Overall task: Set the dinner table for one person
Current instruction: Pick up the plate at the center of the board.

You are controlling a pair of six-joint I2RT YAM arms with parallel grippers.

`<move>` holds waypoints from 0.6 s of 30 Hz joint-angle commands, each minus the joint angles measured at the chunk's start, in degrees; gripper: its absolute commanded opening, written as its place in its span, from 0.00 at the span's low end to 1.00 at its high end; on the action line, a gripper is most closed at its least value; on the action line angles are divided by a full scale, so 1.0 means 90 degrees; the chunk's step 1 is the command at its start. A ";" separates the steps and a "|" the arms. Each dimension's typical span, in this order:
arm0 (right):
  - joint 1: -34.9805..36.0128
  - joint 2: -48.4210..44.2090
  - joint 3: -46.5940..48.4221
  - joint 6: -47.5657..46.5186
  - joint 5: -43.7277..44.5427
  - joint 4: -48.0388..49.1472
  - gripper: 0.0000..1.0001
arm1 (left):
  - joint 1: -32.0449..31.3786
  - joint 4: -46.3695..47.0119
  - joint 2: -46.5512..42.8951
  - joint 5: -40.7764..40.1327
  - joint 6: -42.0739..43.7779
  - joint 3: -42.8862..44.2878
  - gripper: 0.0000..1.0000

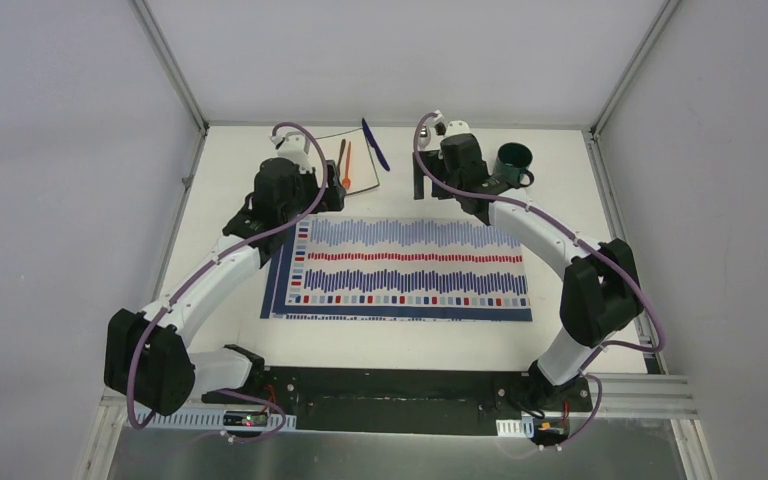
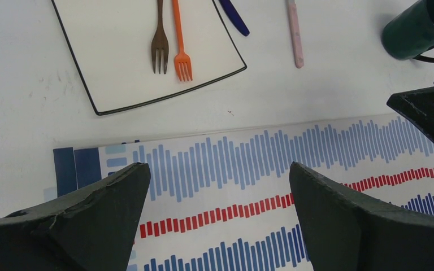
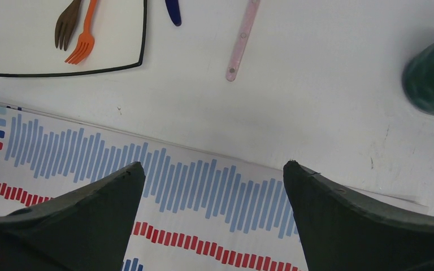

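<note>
The dinner table (image 1: 400, 345) is a white tabletop. A blue-, red- and white-striped placemat (image 1: 400, 270) lies flat at its middle. Behind it, a square white plate (image 2: 118, 56) carries a brown fork (image 2: 159, 42) and an orange fork (image 2: 181, 51). Right of the plate lie a blue utensil (image 2: 234, 17) and a pink utensil (image 2: 295, 34). A dark green mug (image 1: 512, 162) stands at the back right. My left gripper (image 2: 219, 169) hovers open over the mat's far left part. My right gripper (image 3: 215, 166) hovers open over the mat's far edge. Neither holds anything.
Aluminium frame rails (image 1: 175, 75) and grey walls close in the table on the left, back and right. The arms' black base plate (image 1: 390, 395) runs along the near edge. A fingertip of the right gripper (image 2: 429, 113) shows at the right of the left wrist view.
</note>
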 commanded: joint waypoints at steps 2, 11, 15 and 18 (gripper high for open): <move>-0.0080 -0.0066 0.0299 -0.0068 0.0150 0.0336 1.00 | 0.0027 0.0236 -0.0429 0.0098 -0.0110 -0.0174 0.99; -0.0850 0.1346 0.1651 0.0290 -0.0806 0.0737 1.00 | 0.0025 0.0282 -0.0460 0.0235 -0.0134 -0.0201 0.99; -0.1232 0.2217 0.2157 0.0704 -0.1783 0.1065 0.97 | 0.0025 0.0319 -0.0472 0.0295 -0.0171 -0.0185 0.99; -0.1367 0.2793 0.2437 0.0845 -0.2184 0.1206 0.95 | 0.0020 0.0324 -0.0488 0.0338 -0.0175 -0.0187 0.99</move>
